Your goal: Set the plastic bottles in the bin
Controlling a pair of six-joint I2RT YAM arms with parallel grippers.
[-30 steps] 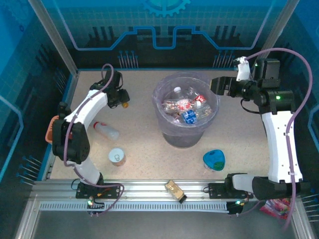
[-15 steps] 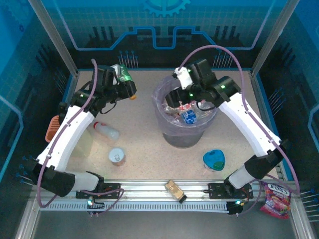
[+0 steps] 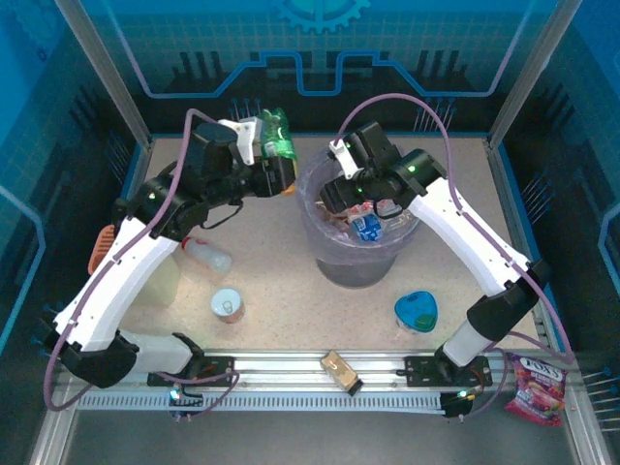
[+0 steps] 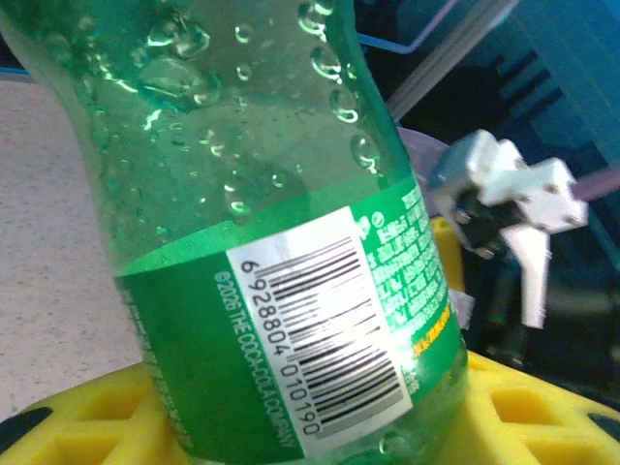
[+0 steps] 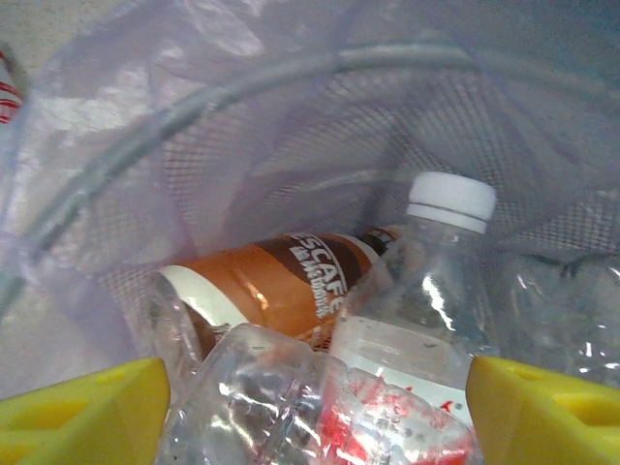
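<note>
My left gripper [image 3: 279, 167] is shut on a green bottle [image 3: 276, 136], held on its side in the air just left of the bin [image 3: 360, 266]. In the left wrist view the green bottle [image 4: 271, 242] is between my yellow fingers [image 4: 528, 407], barcode label facing the camera. My right gripper [image 3: 336, 194] hangs open over the bin's left side. Under its fingers [image 5: 542, 407] lie a brown bottle [image 5: 281, 281], a white-capped clear bottle [image 5: 436, 262] and a red-labelled clear bottle [image 5: 320, 407]. A clear bottle [image 3: 205, 255] lies on the table at the left.
A silver-topped can [image 3: 228, 305] stands near the lying bottle. A blue dish [image 3: 417, 310] sits right of the bin's foot. An orange basket [image 3: 100, 250] is at the left edge. A small tan bottle with a black cap lies on the front rail, a pink snack packet at bottom right.
My left arm has lifted the green bottle off the back-left table and carried it right, up to the bin's rim. My right gripper swung in from the right to over the bin.
</note>
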